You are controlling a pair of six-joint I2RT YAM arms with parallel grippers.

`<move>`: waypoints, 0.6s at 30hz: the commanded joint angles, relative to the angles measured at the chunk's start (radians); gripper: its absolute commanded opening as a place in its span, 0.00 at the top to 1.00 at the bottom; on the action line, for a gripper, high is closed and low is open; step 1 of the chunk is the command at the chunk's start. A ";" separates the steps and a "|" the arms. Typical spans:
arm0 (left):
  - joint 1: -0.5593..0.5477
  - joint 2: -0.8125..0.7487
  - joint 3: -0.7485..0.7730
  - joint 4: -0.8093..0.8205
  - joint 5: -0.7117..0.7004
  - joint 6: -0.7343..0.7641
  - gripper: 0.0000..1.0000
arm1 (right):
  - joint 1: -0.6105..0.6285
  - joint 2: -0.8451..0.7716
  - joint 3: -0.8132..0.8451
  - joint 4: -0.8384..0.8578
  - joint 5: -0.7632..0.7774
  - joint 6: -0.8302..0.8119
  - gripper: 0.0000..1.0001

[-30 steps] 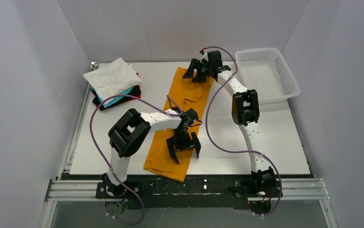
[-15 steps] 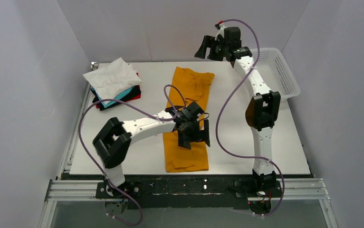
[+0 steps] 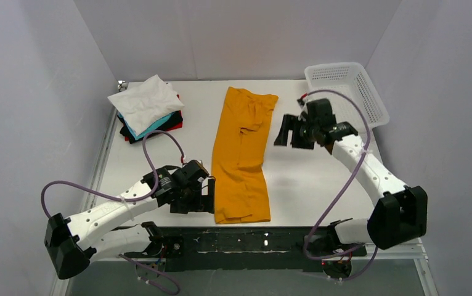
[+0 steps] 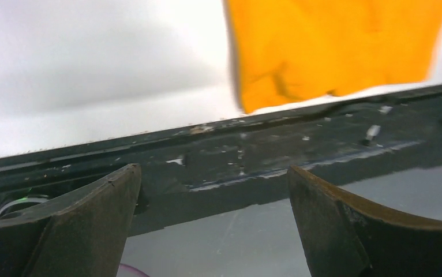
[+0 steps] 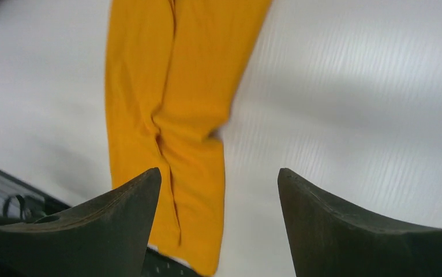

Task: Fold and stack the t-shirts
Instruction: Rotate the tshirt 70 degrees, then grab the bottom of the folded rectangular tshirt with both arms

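Observation:
The orange-yellow t-shirt (image 3: pixel 243 157) lies folded into a long strip down the middle of the white table, from the back to the front edge. It also shows in the left wrist view (image 4: pixel 334 46) and the right wrist view (image 5: pixel 172 115). A stack of folded t-shirts (image 3: pixel 148 111), white on top, then teal, black and red, sits at the back left. My left gripper (image 3: pixel 206 196) is open and empty, just left of the strip's near end. My right gripper (image 3: pixel 290 131) is open and empty, above the table right of the strip.
A white plastic mesh basket (image 3: pixel 344 92) stands at the back right corner. The black front rail (image 4: pixel 265 156) runs along the table's near edge. Grey walls close in the table on three sides.
Both arms have pulled off the shirt: the left gripper moved from over its middle to the front left, the right gripper swung from the far end down to mid-right. The strip now lies straight.

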 commanded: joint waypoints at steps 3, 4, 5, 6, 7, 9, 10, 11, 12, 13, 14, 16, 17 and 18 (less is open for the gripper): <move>0.017 0.102 -0.124 -0.007 -0.021 -0.052 0.02 | 0.316 -0.251 -0.313 -0.008 0.142 0.081 0.19; 0.017 0.120 -0.137 0.033 -0.009 -0.059 0.02 | 0.366 -0.278 -0.360 0.003 0.154 0.078 0.20; 0.017 0.140 -0.148 0.076 -0.002 -0.065 0.02 | 0.410 -0.305 -0.408 0.025 0.163 0.074 0.21; 0.018 0.158 -0.155 0.111 -0.002 -0.075 0.03 | 0.448 -0.328 -0.464 0.055 0.156 0.067 0.23; 0.017 0.185 -0.163 0.141 -0.005 -0.090 0.07 | 0.483 -0.349 -0.507 0.082 0.144 0.061 0.25; 0.017 0.219 -0.169 0.186 -0.011 -0.109 0.11 | 0.540 -0.379 -0.573 0.101 0.156 0.065 0.27; 0.017 0.247 -0.169 0.205 -0.010 -0.118 0.13 | 0.568 -0.391 -0.593 0.100 0.168 0.066 0.27; 0.017 0.268 -0.170 0.229 -0.004 -0.124 0.16 | 0.592 -0.398 -0.605 0.096 0.175 0.064 0.28; 0.017 0.287 -0.171 0.252 0.004 -0.129 0.19 | 0.619 -0.404 -0.616 0.097 0.183 0.061 0.28; 0.017 0.309 -0.167 0.266 0.010 -0.136 0.23 | 0.641 -0.403 -0.625 0.103 0.186 0.061 0.29; 0.017 0.327 -0.164 0.273 0.017 -0.142 0.26 | 0.659 -0.398 -0.631 0.109 0.184 0.060 0.30; 0.015 0.365 -0.162 0.288 0.036 -0.154 0.32 | 0.681 -0.371 -0.634 0.116 0.181 0.072 0.33; 0.015 0.377 -0.163 0.296 0.039 -0.157 0.36 | 0.692 -0.356 -0.633 0.120 0.174 0.072 0.35; 0.015 0.391 -0.166 0.304 0.083 -0.161 0.41 | 0.703 -0.343 -0.632 0.124 0.180 0.078 0.36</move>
